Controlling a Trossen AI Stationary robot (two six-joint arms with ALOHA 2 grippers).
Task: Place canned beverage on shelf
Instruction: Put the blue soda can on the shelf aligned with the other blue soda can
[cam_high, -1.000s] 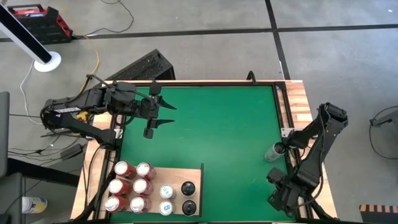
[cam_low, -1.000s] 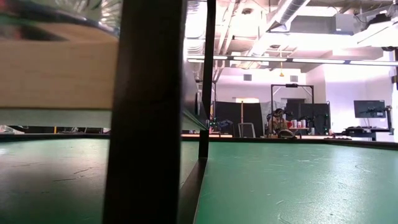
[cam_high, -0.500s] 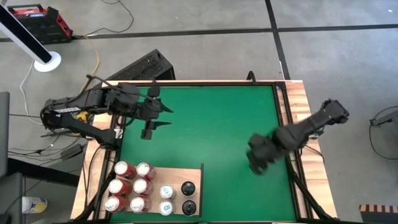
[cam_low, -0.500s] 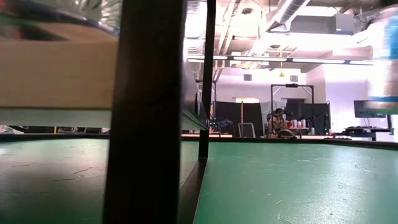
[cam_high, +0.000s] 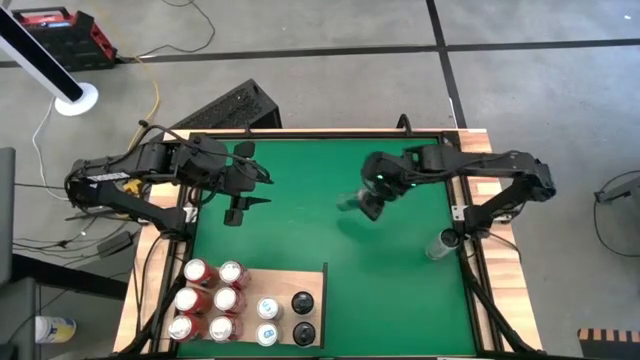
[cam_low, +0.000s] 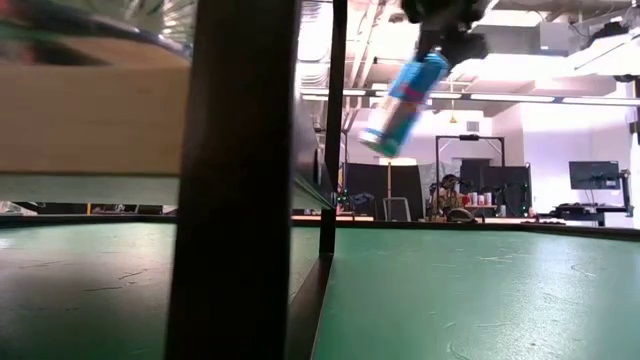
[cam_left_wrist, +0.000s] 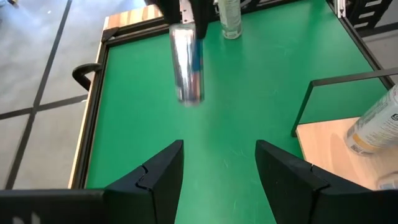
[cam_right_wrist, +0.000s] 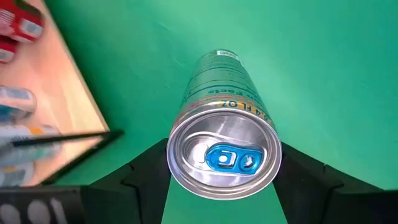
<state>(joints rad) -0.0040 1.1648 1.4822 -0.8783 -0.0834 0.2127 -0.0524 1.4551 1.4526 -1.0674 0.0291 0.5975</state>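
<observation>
The right arm reaches out over the green mat (cam_high: 330, 240), its right gripper (cam_high: 372, 196) pinching a slim silver-and-blue can (cam_right_wrist: 222, 140) by its top, tilted in the air. The shelf (cam_high: 290, 285) lies well off from it. The left gripper (cam_left_wrist: 219, 168) hovers, fingers spread, holding nothing

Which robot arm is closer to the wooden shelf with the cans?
Left. The left gripper hovers just beyond the shelf; the right gripper, carrying a can, is farther across the mat.
</observation>
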